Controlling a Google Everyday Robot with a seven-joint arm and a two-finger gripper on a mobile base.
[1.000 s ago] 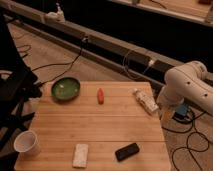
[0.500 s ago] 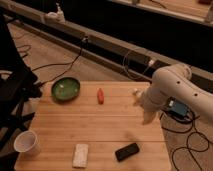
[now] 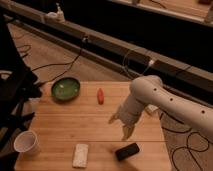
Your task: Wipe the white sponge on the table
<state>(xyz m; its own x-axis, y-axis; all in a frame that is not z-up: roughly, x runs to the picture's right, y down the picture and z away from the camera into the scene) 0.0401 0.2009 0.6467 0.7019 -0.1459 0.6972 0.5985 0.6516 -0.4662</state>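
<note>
Camera view: gripper [image 3: 121,126] released, fingers spread, grasping nothing, above table [image 3: 70,125] right of centre; white sponge [image 3: 80,155] flat near front edge, apart.

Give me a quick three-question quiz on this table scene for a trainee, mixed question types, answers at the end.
1. True or false: the gripper holds the white sponge.
2. Which lies nearest the gripper? A) green bowl B) black block C) paper cup
3. Fill in: the white sponge lies between the black block and the ___.
Key: 1. False: the gripper is open and empty, over the table, just behind the black block. 2. B. 3. paper cup.
</note>
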